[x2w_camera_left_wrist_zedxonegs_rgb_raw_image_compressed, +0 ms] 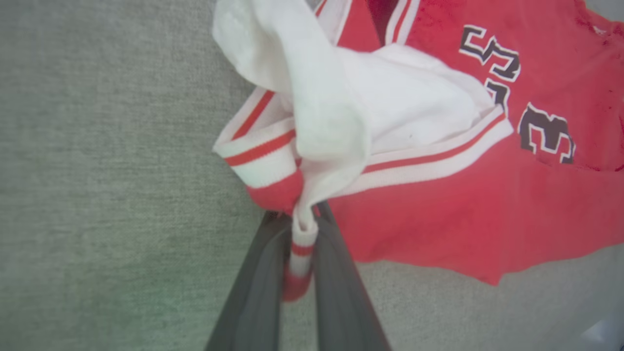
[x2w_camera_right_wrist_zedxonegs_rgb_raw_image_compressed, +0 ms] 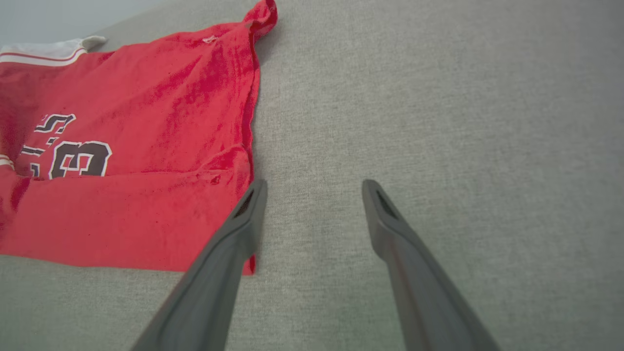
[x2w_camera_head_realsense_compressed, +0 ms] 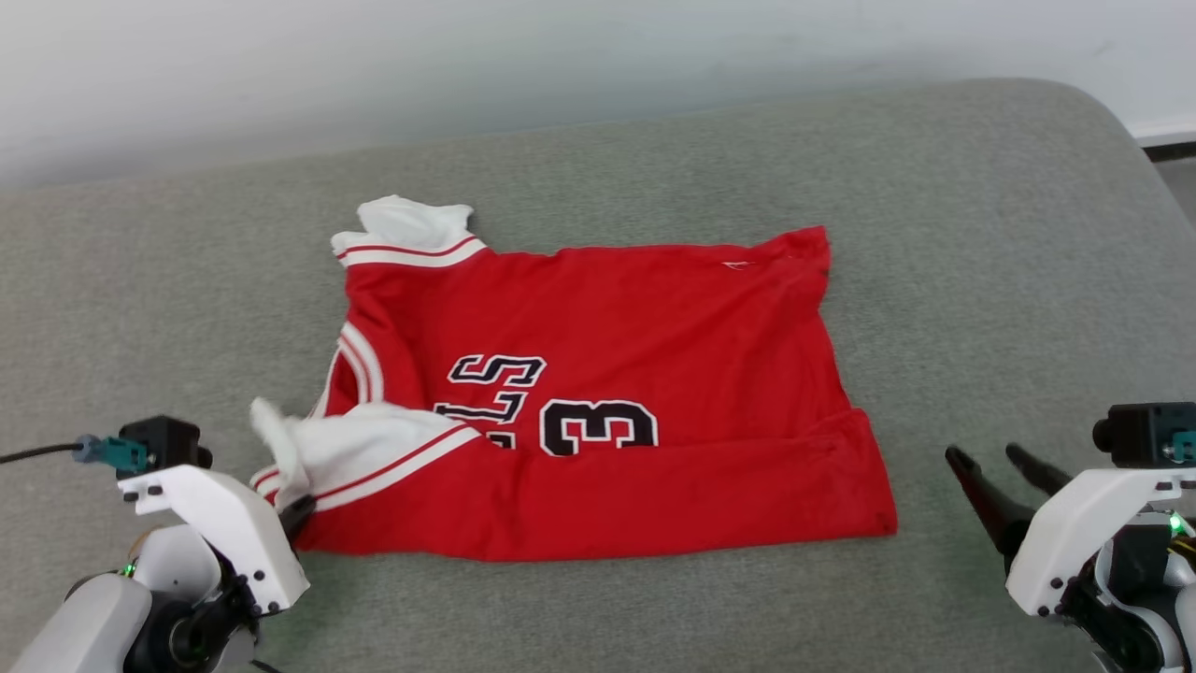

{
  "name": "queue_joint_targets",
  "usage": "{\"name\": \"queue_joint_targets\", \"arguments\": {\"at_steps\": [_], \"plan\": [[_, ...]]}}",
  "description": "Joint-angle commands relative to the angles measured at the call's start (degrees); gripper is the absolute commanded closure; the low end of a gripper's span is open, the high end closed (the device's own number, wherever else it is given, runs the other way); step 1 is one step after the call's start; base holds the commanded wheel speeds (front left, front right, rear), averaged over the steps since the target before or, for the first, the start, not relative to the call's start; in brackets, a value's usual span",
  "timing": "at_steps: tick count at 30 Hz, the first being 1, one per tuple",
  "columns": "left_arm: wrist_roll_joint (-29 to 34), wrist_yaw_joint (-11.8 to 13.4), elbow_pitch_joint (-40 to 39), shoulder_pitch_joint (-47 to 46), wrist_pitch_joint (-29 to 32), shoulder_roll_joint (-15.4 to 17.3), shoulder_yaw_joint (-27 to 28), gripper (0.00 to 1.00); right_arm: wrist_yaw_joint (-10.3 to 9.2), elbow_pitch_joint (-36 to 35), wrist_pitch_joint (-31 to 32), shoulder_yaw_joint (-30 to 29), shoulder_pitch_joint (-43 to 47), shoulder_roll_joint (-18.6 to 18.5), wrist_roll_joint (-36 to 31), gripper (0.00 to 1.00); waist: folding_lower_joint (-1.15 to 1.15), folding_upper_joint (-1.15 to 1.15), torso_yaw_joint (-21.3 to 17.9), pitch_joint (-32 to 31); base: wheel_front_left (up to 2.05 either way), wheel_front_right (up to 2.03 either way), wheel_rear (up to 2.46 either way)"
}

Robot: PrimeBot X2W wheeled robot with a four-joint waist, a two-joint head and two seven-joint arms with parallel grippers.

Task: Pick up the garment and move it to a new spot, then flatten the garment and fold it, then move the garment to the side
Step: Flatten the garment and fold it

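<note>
Shirt (x2w_camera_head_realsense_compressed: 607,421) lies mid-cushion (x2w_camera_head_realsense_compressed: 981,234), one white sleeve (x2w_camera_left_wrist_zedxonegs_rgb_raw_image_compressed: 331,126) clamped in my left pincer (x2w_camera_left_wrist_zedxonegs_rgb_raw_image_compressed: 298,217). My right pincer (x2w_camera_right_wrist_zedxonegs_rgb_raw_image_compressed: 314,185) gapes wide near its right edge.

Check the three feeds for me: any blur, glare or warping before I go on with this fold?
Head view: even, soft light, no glare, the garment sharp with faint shadows. Left wrist view: hazy, the bunched white sleeve and left pincer soft-focused up close. Right wrist view: wide-angle stretch splays the right pincer; grey surface weave crisp.
</note>
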Motion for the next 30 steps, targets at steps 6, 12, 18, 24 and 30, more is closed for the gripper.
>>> {"name": "queue_joint_targets", "arguments": {"at_steps": [6,12,18,24,30], "plan": [[2.89,0.67,-4.97,-2.20,-2.59,-0.54,-0.73,1.00,-0.04,0.20,15.69,2.24,-1.49,-1.99,5.87,0.00,0.00,0.00,3.96,1.50,0.00,0.00,0.00],[4.39,1.13,-7.93,-3.57,-3.36,-1.30,-1.63,1.00,-0.03,3.65,18.81,4.32,-4.30,-1.67,8.18,0.00,0.00,0.00,6.72,4.19,0.00,0.00,0.00],[5.36,0.99,-8.39,-4.12,-4.54,-1.86,-2.02,1.00,-0.02,8.01,20.53,8.84,-5.94,-0.84,10.87,0.80,0.00,0.00,8.11,5.32,0.00,0.00,0.00],[4.91,0.59,-7.65,-3.26,-4.37,-2.36,-2.71,1.00,0.03,9.48,19.76,10.92,-7.25,-2.68,12.89,1.00,0.00,0.00,8.49,4.26,0.00,0.00,0.00],[4.48,0.16,-6.71,-1.43,-5.03,-2.41,-2.93,1.00,-0.01,8.45,17.70,12.25,-7.50,-5.03,13.24,1.00,0.00,0.00,8.23,0.27,0.00,0.00,0.00]]}}
